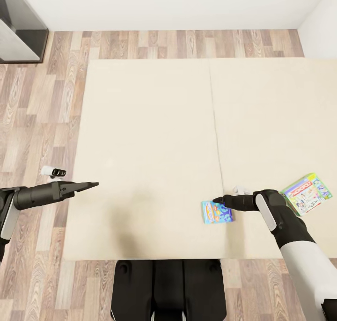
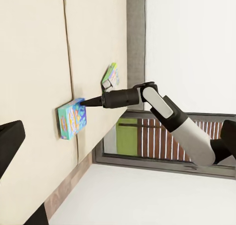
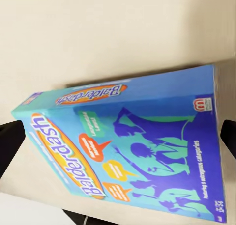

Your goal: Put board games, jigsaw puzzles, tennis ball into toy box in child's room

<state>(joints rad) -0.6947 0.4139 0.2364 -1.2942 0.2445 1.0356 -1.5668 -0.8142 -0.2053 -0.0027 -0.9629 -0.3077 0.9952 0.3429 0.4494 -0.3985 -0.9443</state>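
Balderdash box [image 1: 217,212] is the thing I go for now; it lies flat on the cream bed [image 1: 154,138], near the edge closest to my base, and the right gripper [image 1: 219,200] is above its far edge, almost touching it. In the right wrist view the box [image 3: 132,151] sits between the two dark fingers [image 3: 10,141], one at each side of the picture, so I judge the jaws stand apart around it and are not yet clamped. The long axis of the box seems to run across the gap between the fingers, so they would have to span its length; I think this may be too wide, and turning the wrist to take the shorter side could be safer.

The right arm is clearly the nearer one. The left gripper [image 1: 89,186] hangs over the left side of the bed, well apart from the box, with its fingers wide apart and holding nothing, as far as I can see.

A second board game [image 1: 306,194], green and colourful, lies on the bed just beyond the right forearm, near the right edge.
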